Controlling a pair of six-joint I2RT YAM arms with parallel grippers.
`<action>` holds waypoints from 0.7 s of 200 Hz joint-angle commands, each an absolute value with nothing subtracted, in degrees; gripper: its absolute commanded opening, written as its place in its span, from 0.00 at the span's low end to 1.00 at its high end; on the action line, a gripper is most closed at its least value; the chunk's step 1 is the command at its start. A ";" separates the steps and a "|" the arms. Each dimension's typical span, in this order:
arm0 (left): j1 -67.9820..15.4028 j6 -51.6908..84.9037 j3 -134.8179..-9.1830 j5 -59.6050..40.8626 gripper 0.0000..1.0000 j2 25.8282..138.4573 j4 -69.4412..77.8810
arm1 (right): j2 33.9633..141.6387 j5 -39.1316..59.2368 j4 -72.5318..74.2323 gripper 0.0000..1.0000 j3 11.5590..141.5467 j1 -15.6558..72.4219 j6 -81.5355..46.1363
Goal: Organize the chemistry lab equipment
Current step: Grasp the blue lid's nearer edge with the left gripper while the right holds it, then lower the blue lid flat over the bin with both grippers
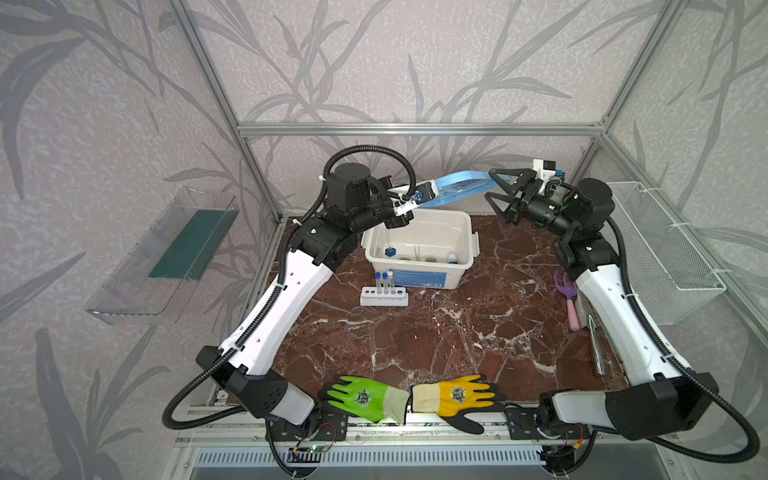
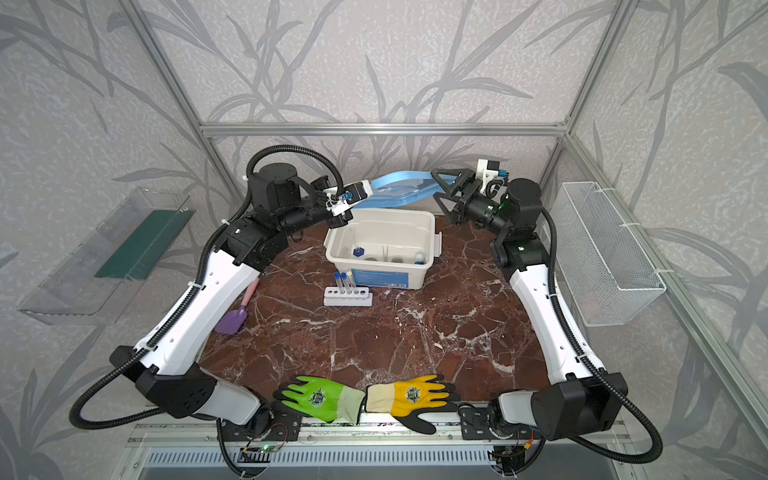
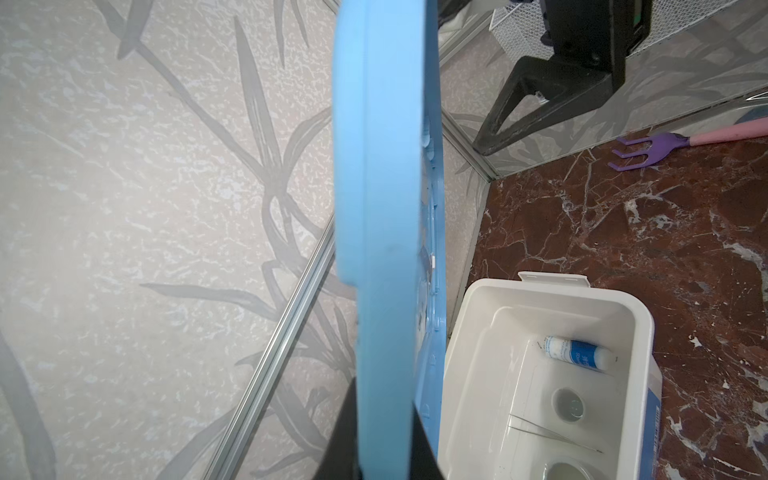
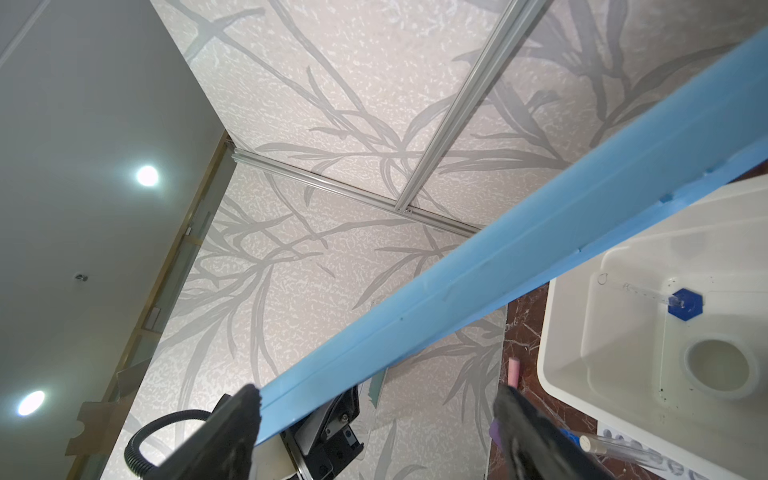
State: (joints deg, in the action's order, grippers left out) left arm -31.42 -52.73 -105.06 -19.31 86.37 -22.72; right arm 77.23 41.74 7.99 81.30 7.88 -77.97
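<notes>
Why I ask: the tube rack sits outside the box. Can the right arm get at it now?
Probably yes. The right gripper is open and empty, though it straddles the lid; the rack stands unobstructed in front of the box.

No legible text — label on small bottle [image 3: 577,353], sticker on white bin [image 1: 419,279], glove emblems [image 1: 363,397] too blurred.

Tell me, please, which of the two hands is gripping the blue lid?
The left hand, shut on one end of the blue lid; the right hand has open jaws around the other end.
</notes>
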 commanded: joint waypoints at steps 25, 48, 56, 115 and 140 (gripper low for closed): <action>-33.58 -60.66 -101.95 -19.17 0.00 82.61 -20.62 | 77.52 39.47 14.09 0.88 80.33 7.95 -81.47; -34.89 -62.64 -98.53 -18.13 0.00 81.08 -17.99 | 78.19 39.53 13.80 0.88 80.26 8.30 -81.56; -35.14 -62.84 -97.85 -18.08 0.00 80.71 -17.54 | 78.35 39.55 13.71 0.87 80.09 8.50 -81.60; -35.99 -67.49 -96.29 -21.51 0.00 79.99 -16.50 | 79.71 38.36 15.14 0.82 75.60 10.70 -82.73; -36.30 -68.72 -95.94 -21.71 0.00 79.77 -16.71 | 80.12 37.65 16.01 0.77 74.43 10.81 -83.14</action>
